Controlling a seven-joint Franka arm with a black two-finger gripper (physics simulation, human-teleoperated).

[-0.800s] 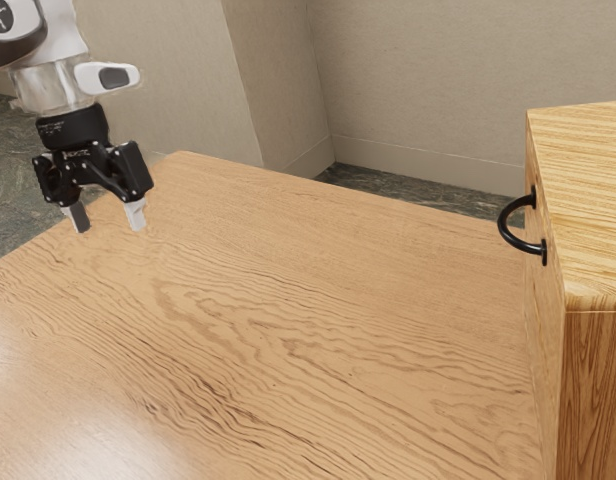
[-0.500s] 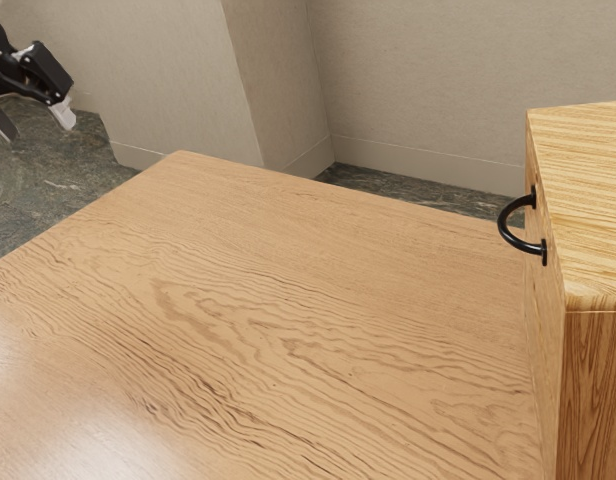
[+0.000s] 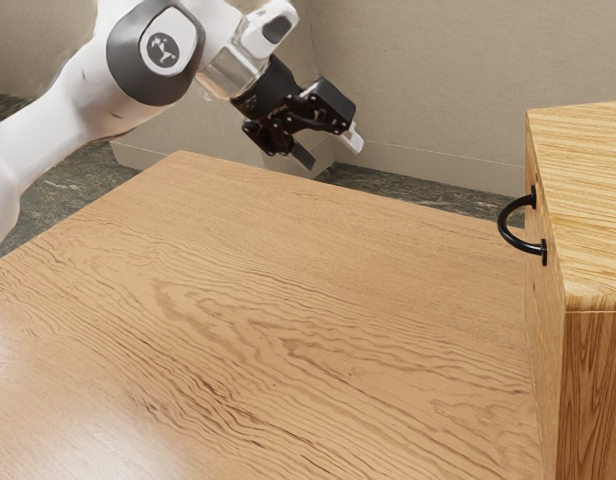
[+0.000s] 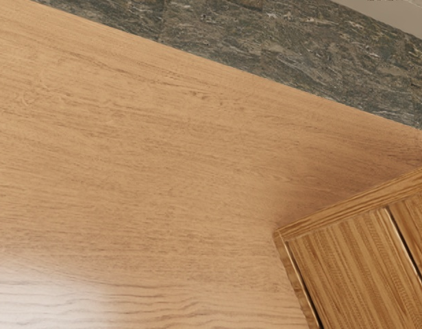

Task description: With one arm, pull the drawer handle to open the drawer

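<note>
Exterior view: cabinet [image 3: 588, 200] cut off at view's right and bottom edges. Its front shows nearly edge-on, so drawer seam hard to make out. Black handle [image 3: 515, 226] sits high on that front, loop sticking out over worktop [image 3: 288, 320]. Arm [image 3: 58, 120] enters from upper left, wrist angled down toward view's right. Jaws apart, empty, above worktop's far edge, well apart from handle. Round emblem [image 3: 160, 48] on joint, too small to read.

Wrist view: worktop [image 4: 129, 171], cabinet [image 4: 362, 267] corner cut off, stone floor [image 4: 300, 41] past worktop's edge.
</note>
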